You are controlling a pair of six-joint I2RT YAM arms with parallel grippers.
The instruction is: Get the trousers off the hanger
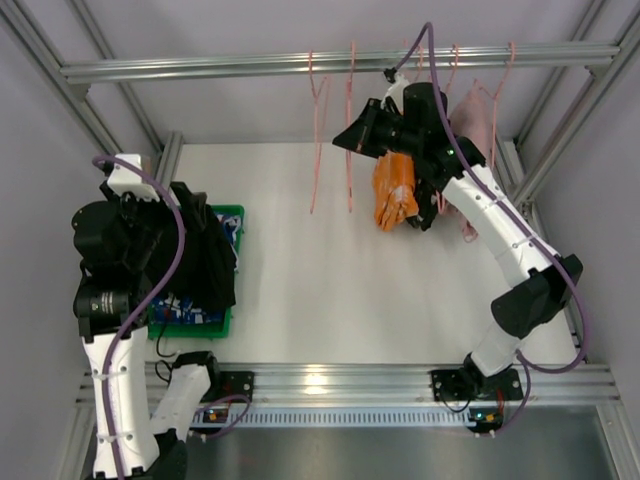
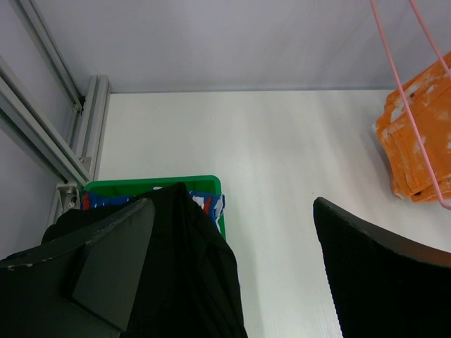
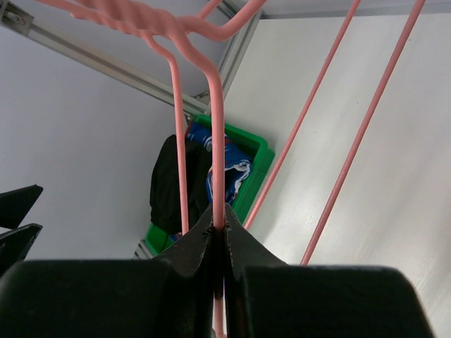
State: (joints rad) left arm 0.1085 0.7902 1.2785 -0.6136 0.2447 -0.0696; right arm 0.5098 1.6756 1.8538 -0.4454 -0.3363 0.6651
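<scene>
The black trousers [image 1: 205, 255] hang over the edge of a green bin [image 1: 232, 212], on top of the blue printed trousers [image 1: 188, 306]. In the left wrist view the black trousers [image 2: 190, 274] lie against my left finger, with the blue pair [image 2: 211, 204] behind them in the bin [image 2: 155, 186]. My left gripper [image 2: 234, 203] is open, its jaws wide apart; it sits above the bin [image 1: 190, 205]. My right gripper [image 3: 218, 218] is shut on the wire of a pink hanger [image 3: 217, 141], up by the rail [image 1: 345, 138].
Two bare pink hangers [image 1: 318, 150] hang from the metal rail [image 1: 200, 68]. Orange folded cloth [image 1: 395, 190] hangs below my right arm and shows in the left wrist view [image 2: 419, 134]. A pink garment [image 1: 470, 120] hangs at the far right. Frame posts stand at both sides.
</scene>
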